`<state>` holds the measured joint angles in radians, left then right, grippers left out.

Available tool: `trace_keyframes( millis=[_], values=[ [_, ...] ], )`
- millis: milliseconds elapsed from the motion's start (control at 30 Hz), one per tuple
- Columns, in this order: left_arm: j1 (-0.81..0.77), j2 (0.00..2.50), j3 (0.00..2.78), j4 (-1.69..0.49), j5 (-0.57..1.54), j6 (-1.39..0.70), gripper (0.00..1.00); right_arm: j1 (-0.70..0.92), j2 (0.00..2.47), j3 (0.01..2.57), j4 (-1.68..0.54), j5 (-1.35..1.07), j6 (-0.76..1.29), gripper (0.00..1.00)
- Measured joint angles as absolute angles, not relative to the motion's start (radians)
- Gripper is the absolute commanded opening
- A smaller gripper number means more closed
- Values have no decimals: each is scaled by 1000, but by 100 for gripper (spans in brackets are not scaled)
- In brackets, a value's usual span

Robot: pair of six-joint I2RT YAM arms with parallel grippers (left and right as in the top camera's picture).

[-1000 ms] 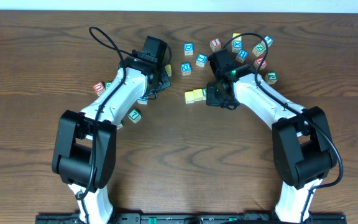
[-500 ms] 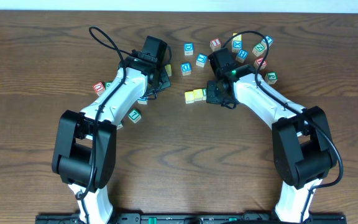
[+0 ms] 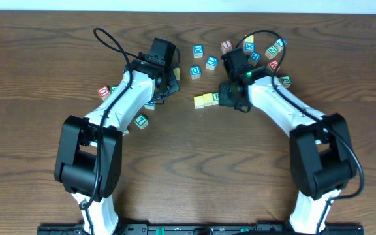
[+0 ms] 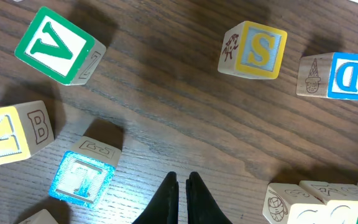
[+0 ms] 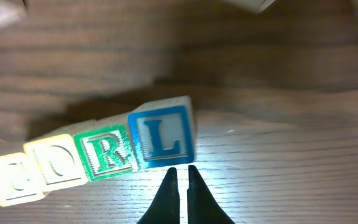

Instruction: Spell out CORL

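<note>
Four letter cubes lie in a slightly slanted row reading C (image 5: 11,180), O (image 5: 58,163), R (image 5: 107,152), L (image 5: 161,138), their sides touching. C and O have pale yellow faces, R is green, L is blue. My right gripper (image 5: 181,171) is shut with nothing in it, its tips just in front of the L cube. From overhead the row shows as yellow cubes (image 3: 204,100) and a green one (image 3: 216,98) beside the right wrist. My left gripper (image 4: 180,177) is shut and holds nothing, hovering over bare wood beside a cyan T cube (image 4: 82,177).
Loose cubes lie around the left gripper: green V (image 4: 58,43), yellow S (image 4: 257,50), blue D (image 4: 337,76), yellow K (image 4: 11,134). A cluster of several cubes (image 3: 266,55) sits behind the right arm. More cubes (image 3: 103,91) lie by the left arm.
The right arm has drawn back slightly to the right, uncovering the green cube at the end of the yellow pair in the overhead view. The left arm has not moved.
</note>
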<state>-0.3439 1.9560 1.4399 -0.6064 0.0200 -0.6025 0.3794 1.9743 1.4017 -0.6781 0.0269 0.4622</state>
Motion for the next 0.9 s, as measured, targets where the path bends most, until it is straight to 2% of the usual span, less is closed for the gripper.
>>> trace_keyframes(
  millis=[400, 900],
  values=[
    [-415, 1956, 1439, -574, 20, -625, 7, 324, 1958, 1411, -641, 27, 497, 1],
    [-415, 1981, 1439, -561, 28, -707, 7, 324, 2041, 1411, -604, 27, 538, 2]
  ],
)
